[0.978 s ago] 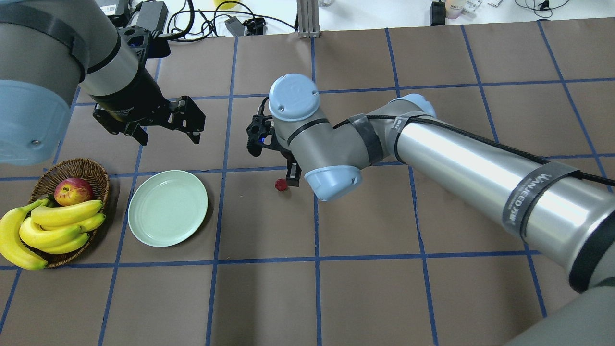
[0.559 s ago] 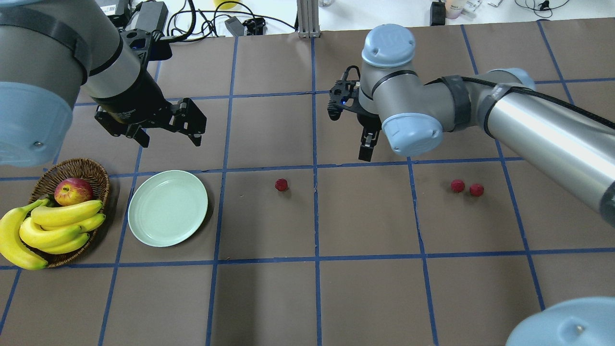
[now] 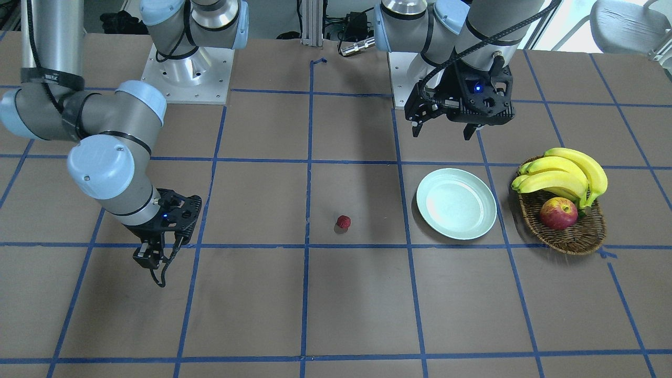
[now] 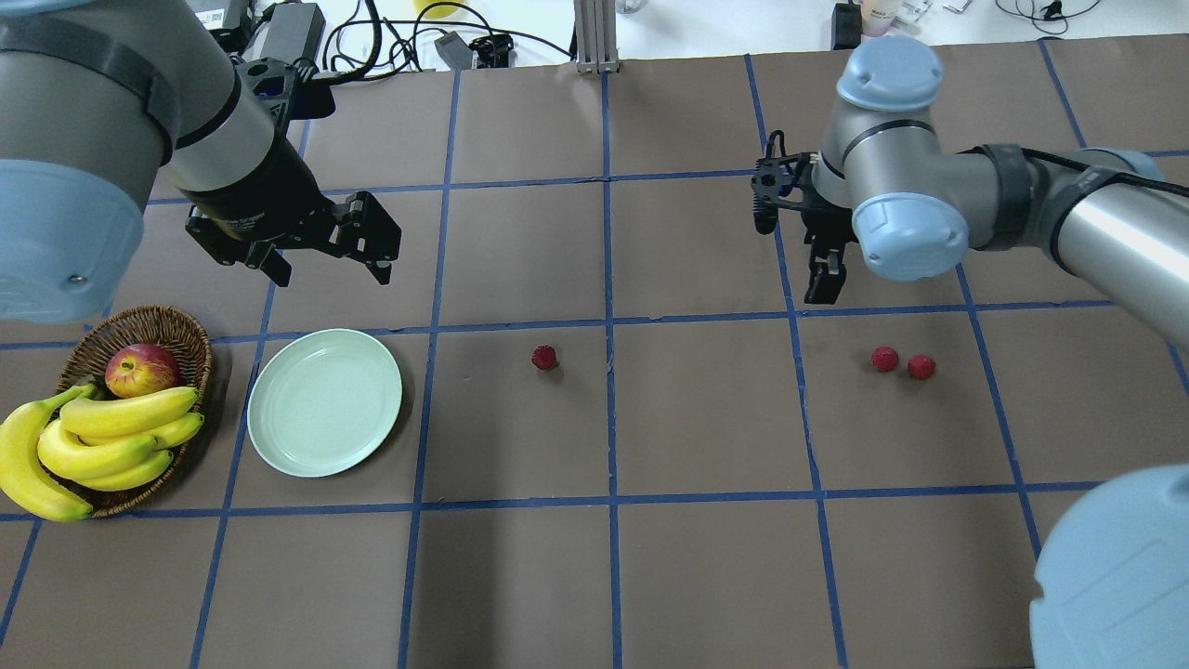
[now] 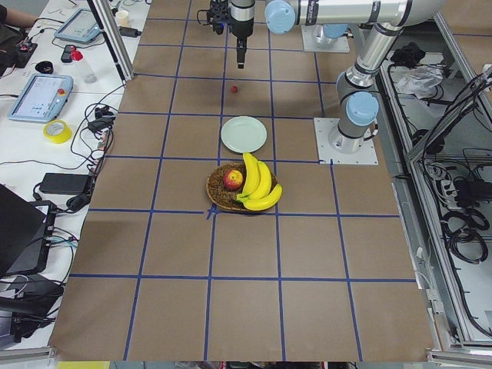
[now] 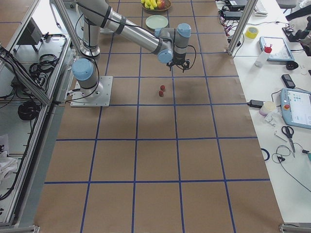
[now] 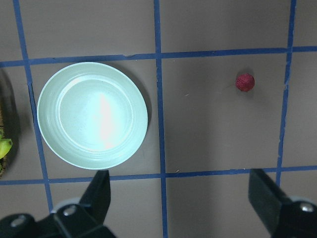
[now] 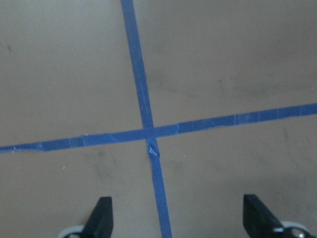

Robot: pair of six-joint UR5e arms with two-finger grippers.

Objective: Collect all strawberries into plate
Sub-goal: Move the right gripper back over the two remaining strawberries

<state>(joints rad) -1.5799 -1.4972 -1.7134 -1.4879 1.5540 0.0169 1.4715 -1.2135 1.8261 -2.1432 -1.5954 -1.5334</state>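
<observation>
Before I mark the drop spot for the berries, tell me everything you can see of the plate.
The plate is round, shallow, pale mint green, with a raised rim and faint concentric rings; smooth and glossy, perhaps plastic or ceramic. It lies flat and empty on the brown table, touched by nothing else. The wicker basket sits beside it across a gap; the nearest strawberry lies apart on its other side.
</observation>
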